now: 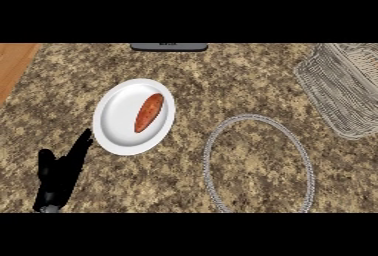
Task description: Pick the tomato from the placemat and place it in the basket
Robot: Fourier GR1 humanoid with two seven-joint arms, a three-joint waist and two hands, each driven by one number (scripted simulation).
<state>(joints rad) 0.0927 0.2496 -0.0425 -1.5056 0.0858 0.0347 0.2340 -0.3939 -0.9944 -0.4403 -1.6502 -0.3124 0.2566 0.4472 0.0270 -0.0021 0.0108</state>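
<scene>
Basket (343, 87) sat at worktop's (244, 75) right edge, well apart from the placemat ring (258, 165). Left hand (63, 172) rested open, fingers straight, beside plate (118, 125).

At seven o'clock we note our left hand (60, 172): matte black, slim tapering fingers, grey forearm stub at its base.

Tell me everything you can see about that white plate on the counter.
The white plate is round, smooth and glossy, like ceramic, lying flat on the speckled stone counter, left of the middle. One long orange-red piece of food lies across its upper right part. The left hand's fingertip nearly reaches its lower left rim; contact is unclear.
</scene>
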